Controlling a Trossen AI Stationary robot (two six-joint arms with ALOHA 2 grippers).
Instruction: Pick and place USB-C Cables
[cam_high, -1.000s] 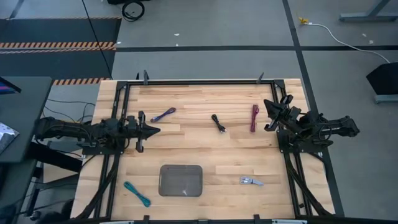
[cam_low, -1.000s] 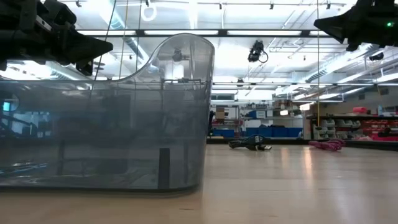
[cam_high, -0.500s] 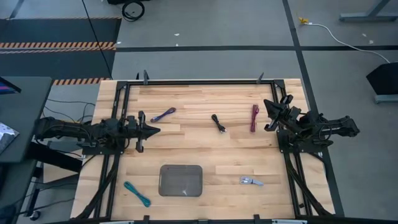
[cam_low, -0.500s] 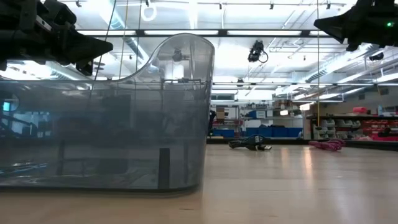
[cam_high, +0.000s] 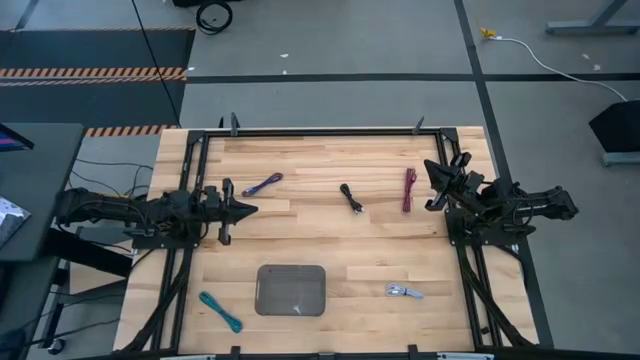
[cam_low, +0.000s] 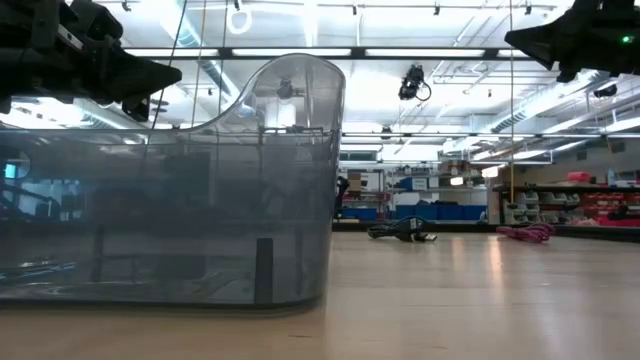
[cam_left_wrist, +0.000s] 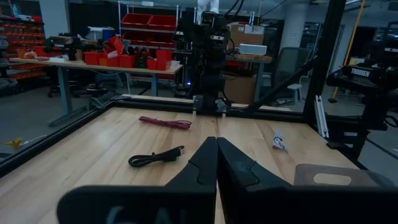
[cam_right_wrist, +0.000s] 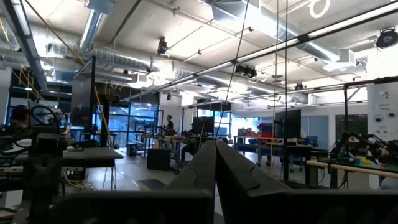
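Cables scattered across the high view — purple-blue cable (cam_high: 262, 184) just upper right of left gripper (cam_high: 243, 209), long axis slanting up-right; dark red cable (cam_high: 409, 189) upright, just left of right gripper (cam_high: 432, 185). Both grippers clenched, empty. Nearest pairings as stated.

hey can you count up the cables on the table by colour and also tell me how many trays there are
purple-blue cable: 1
black cable: 1
dark red cable: 1
teal cable: 1
silver-grey cable: 1
grey tray: 1
Total: 6 things, 5 cables and 1 tray.
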